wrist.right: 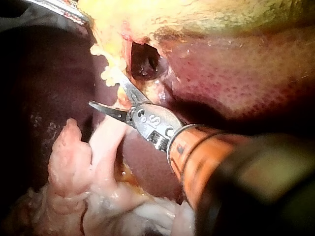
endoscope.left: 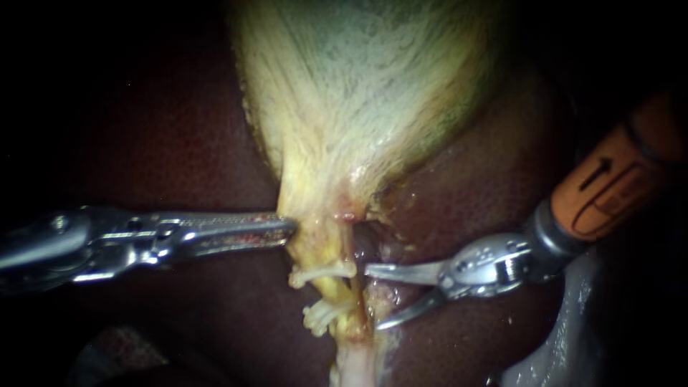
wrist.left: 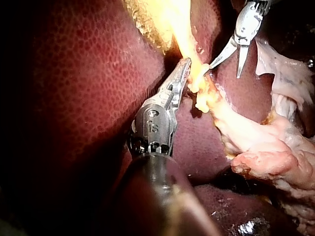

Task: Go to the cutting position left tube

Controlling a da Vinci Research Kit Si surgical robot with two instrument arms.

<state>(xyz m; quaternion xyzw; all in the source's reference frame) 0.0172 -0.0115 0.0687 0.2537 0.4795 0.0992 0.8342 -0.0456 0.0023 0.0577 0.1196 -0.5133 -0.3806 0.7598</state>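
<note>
Orange sleeve and steel wrist nearest the lens: right instrument, entering from the right edge of the endoscope view. End effector of two thin curved blades, spread apart and holding nothing. Upper blade tip just beside the right end of the upper clip, lower blade tip down near the level of the lower clip. Both tips close to the left tube on its right side, not yet around it. Same spread blades in the right wrist view, ahead of the orange sleeve, with the white clips just beyond the tips.

Left tube: a short yellow stalk running down from the gallbladder's neck, crossed by the two white clips, with the bare stretch between them facing the open blades. Just right of it, a darker reddish strand and a small dark opening in the tissue. Below the clips, pale tissue trailing toward the bottom edge.

Opposite, left instrument, coming in flat from the left. End effector closed, clamped on the edge of the yellow tissue at the gallbladder's neck, just above the upper clip. Seen from the left wrist camera as lying along that yellow strand, with the right instrument's blades beyond it.

Farther back, gallbladder, pale and yellow-white, widening away from the neck. Around and behind everything, dark red liver, fading into shadow.
</note>
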